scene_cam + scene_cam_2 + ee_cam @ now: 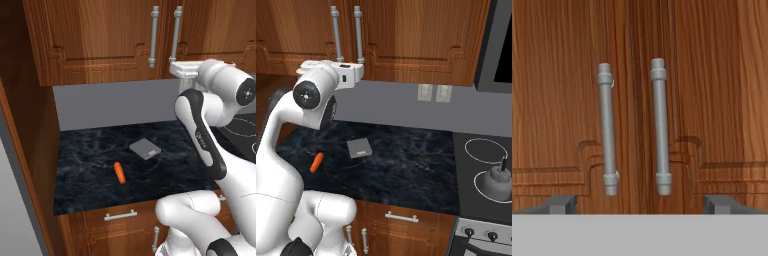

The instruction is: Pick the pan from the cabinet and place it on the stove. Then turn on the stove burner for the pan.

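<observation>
Dark marbled counter [90,150] under the cabinet [95,40], doors closed; carrot [119,172] and a grey block [145,148] lie on it. Kettle [495,181] on the stove [476,192]. Bar handles [607,127] run vertical, side by side. Gripper [640,204] faces them, jaws wide apart, empty.
</observation>
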You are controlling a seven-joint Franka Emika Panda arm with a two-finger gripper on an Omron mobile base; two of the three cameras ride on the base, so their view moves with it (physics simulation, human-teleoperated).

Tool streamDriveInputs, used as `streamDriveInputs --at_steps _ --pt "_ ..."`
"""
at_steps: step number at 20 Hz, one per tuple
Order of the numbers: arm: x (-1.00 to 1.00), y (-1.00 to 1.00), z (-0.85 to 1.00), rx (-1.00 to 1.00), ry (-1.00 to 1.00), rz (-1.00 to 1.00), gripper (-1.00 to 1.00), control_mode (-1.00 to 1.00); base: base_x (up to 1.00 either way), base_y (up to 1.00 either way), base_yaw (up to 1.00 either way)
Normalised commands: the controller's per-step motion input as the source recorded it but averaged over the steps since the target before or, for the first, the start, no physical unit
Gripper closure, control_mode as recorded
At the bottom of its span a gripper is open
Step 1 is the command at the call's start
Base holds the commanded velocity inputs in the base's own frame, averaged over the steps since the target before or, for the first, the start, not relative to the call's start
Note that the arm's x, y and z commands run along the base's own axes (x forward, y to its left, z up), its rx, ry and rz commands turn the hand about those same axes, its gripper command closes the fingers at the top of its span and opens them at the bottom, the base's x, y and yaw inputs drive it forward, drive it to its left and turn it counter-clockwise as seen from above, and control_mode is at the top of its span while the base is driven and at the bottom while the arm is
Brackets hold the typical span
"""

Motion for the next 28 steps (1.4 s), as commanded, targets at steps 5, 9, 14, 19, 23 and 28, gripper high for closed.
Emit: streamDriveInputs --at_steps 5,9,14,19,23,28 --pt "0.43 -0.07 0.24 0.00 -0.13 0.00 -1.00 -1.00 0.00 0.00 0.00" --pt "0.40 -0.12 0.13 0.00 -0.12 0.00 -1.00 -1.00 0.00 0.00 0.00" --pt "0.39 -0.06 0.05 0.00 -0.10 0.00 -1.00 -1.00 0.00 0.00 0.00" --pt "0.38 0.00 0.00 0.00 -0.05 0.00 -1.00 -1.00 0.00 0.00 0.00" --pt "0.34 0.00 0.00 0.00 -0.04 0.00 -1.00 -1.00 0.00 0.00 0.00" --pt "0.33 0.00 0.00 0.00 -0.03 0.01 -1.00 -1.00 0.00 0.00 0.00"
